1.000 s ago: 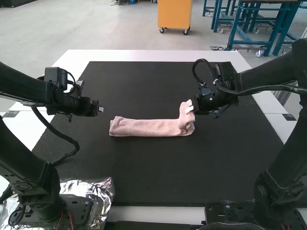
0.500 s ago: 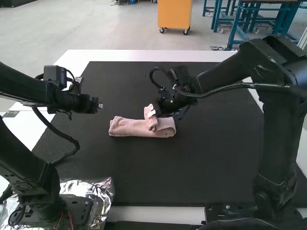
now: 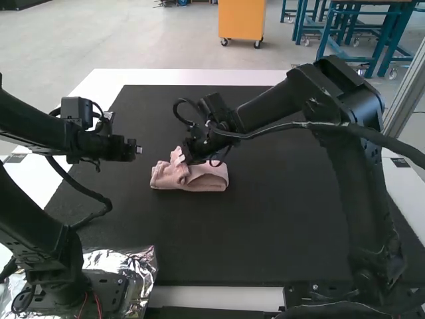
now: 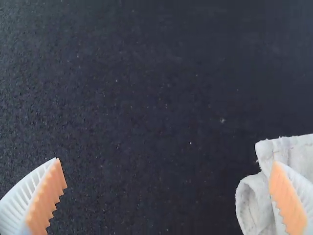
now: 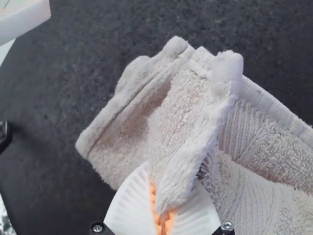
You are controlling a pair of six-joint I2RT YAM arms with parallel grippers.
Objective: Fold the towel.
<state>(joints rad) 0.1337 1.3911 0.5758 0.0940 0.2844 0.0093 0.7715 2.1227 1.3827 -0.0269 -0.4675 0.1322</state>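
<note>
The pink towel (image 3: 207, 178) lies as a short folded strip near the mat's middle, its right part doubled over toward its left end. At that left end is my right gripper (image 3: 180, 157). In the right wrist view, my right gripper (image 5: 161, 215) is shut on an end of the towel (image 5: 188, 117), with layers of cloth beneath and beside it. My left gripper (image 3: 139, 150) hangs left of the towel, above the mat. The left wrist view has my left gripper (image 4: 168, 196) open, nothing between its fingers, and a corner of the towel (image 4: 259, 200) behind one finger.
A black mat (image 3: 252, 246) covers most of the white table (image 3: 199, 77). Crinkled foil (image 3: 143, 266) lies at the left arm's base. The right arm stretches across the mat's right half.
My right gripper has moved left across the mat, carrying the towel's right end over the rest, so the towel is now shorter. The left arm has hardly moved.
</note>
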